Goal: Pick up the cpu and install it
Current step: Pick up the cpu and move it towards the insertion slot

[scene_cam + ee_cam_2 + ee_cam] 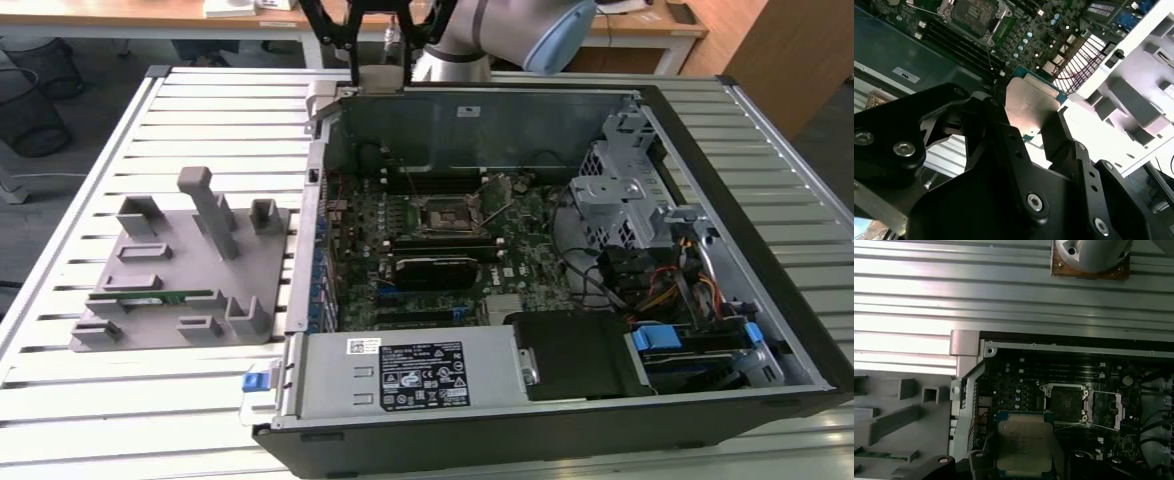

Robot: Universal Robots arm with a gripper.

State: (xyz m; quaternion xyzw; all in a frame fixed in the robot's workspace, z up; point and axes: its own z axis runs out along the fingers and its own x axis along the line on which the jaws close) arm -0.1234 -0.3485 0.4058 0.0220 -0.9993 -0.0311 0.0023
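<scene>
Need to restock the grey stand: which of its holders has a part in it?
The low one on the exterior view's left of the stand: a green memory stick lies in it. The others look bare grey.

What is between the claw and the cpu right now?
Nothing. In the second wrist view the claw is shut on the cpu, and its fingers press against the cpu's opposite edges with no gap showing.

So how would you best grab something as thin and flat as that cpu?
By two opposite thin edges, coming from its metal-top side. The cpu is a flat square with a smooth top, so pinching the sides probably holds best; the gripper has its jaws on those edges here.
</scene>
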